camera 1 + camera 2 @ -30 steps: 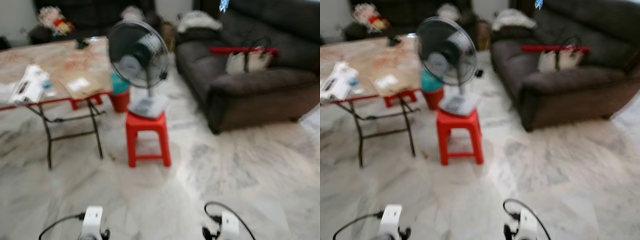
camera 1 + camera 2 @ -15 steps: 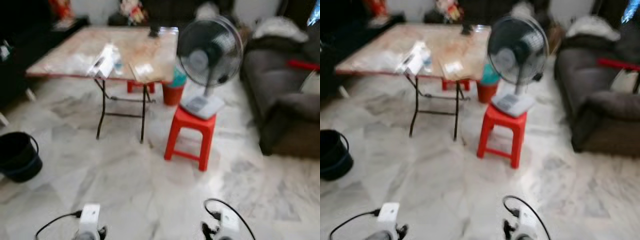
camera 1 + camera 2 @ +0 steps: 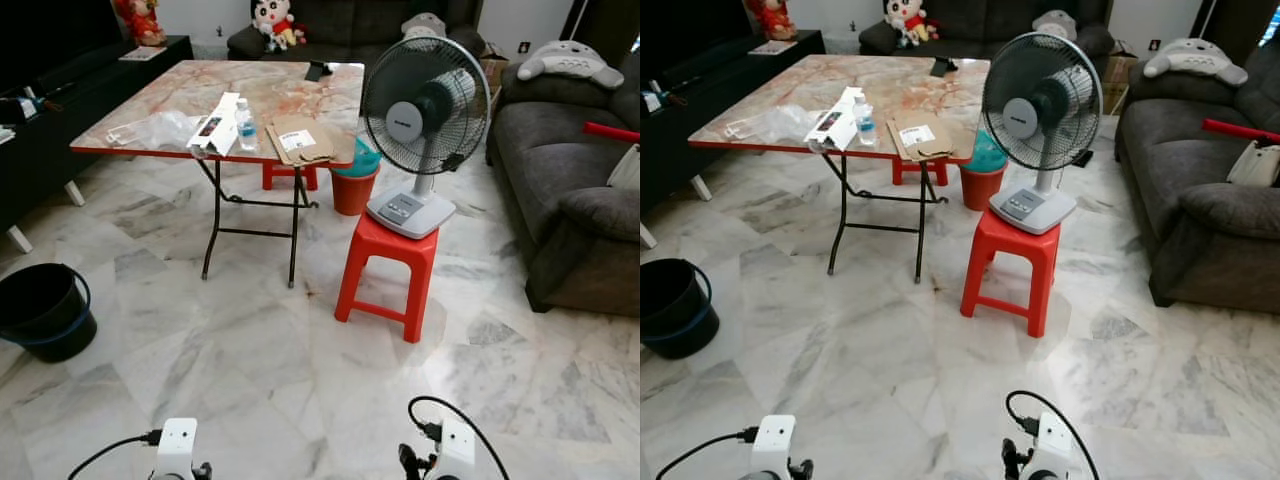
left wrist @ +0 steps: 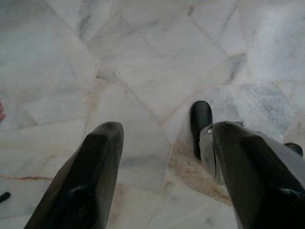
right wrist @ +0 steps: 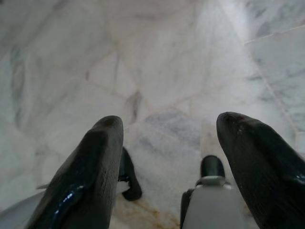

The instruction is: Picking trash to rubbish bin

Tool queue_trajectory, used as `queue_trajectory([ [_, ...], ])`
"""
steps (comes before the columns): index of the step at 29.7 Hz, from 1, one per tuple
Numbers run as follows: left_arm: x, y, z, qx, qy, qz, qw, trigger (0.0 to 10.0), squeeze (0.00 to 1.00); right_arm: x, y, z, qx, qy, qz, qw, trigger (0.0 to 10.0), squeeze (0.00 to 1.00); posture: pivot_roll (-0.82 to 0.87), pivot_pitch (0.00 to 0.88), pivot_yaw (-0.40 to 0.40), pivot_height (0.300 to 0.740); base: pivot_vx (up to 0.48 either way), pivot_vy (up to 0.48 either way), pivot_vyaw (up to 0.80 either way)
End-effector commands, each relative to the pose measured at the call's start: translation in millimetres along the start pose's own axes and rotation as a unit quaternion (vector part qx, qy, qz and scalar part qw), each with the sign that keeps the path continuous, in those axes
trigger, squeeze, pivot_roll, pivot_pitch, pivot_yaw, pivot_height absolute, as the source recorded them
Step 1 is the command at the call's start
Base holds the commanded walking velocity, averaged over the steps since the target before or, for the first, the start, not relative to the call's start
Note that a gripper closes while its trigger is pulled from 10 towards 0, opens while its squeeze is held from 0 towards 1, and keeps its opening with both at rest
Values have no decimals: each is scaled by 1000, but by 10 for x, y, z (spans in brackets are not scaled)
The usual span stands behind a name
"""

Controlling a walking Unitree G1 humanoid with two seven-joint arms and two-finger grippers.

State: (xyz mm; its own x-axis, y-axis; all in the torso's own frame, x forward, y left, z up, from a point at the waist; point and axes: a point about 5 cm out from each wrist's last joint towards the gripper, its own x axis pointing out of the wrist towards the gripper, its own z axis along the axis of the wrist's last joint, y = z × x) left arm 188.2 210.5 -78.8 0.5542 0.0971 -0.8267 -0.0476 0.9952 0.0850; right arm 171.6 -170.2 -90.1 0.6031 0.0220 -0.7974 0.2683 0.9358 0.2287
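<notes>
Bin (image 3: 40, 312) by floor left; grippers apart, empty.

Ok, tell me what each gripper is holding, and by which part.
Nothing. The left gripper and right gripper both hang open over bare marble floor.

Head pair: you look forward and down from standing height; the folding table (image 3: 250, 105) lies far left, the fan (image 3: 425, 110) centre, the sofa (image 3: 570, 160) right.
Shared ground: both eyes show you one room, the right eye's picture slightly offset.
Left wrist: you face down between the left gripper (image 4: 164, 143) fingers, high above the marble floor (image 4: 143, 62).
Right wrist: likewise, along the right gripper (image 5: 169, 138).
</notes>
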Motion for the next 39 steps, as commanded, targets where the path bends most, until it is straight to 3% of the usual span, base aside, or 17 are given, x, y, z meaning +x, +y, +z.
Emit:
queue_trajectory([
  [1, -3, 58, -1, 5, 5, 9, 1000, 10000, 0, 20, 88, 40, 6, -9, 12, 1000, 10000, 0, -13, 0, 27, 740, 0, 469, 0],
  [21, -6, 64, -23, 3, 9, 12, 1000, 10000, 0, 19, 91, 37, 3, -8, 13, 1000, 10000, 0, -8, 0, 22, 740, 0, 402, 0],
  [34, 2, 75, 76, 8, -14, 20, 1000, 10000, 0, 24, 110, 54, 3, -12, 18, 1000, 10000, 0, -9, 0, 22, 740, 0, 0, 0],
  [39, 1, 107, 83, 9, -14, 34, 999, 10000, 0, 25, 125, 49, -16, -8, 22, 1000, 10000, 0, -9, 0, 23, 740, 301, 0, 86],
])
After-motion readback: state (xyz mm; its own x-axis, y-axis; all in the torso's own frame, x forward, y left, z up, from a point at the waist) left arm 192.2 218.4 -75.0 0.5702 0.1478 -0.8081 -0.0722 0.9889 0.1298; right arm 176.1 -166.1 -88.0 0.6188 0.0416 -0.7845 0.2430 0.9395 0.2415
